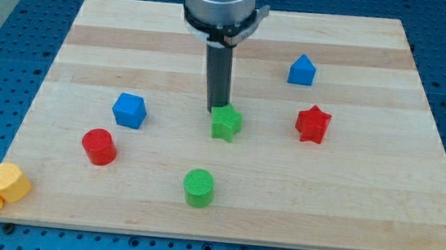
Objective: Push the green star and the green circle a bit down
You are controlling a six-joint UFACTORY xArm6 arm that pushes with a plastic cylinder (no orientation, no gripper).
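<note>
**Star push about to start, circle untouched**

Tip of my rod [216, 109], with no jaws and holding nothing, sits at the green star's [225, 124] top edge, mid-board. Green circle [198, 187] waits nearer the board's [361, 220] bottom edge. Judging by this, both pushes remain to do

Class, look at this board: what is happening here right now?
A robot arm's rod is working a wooden board of coloured blocks. My tip sits at the top edge of the green star, placed to push it down the view. The green circle lies below, apart from the star.
</note>
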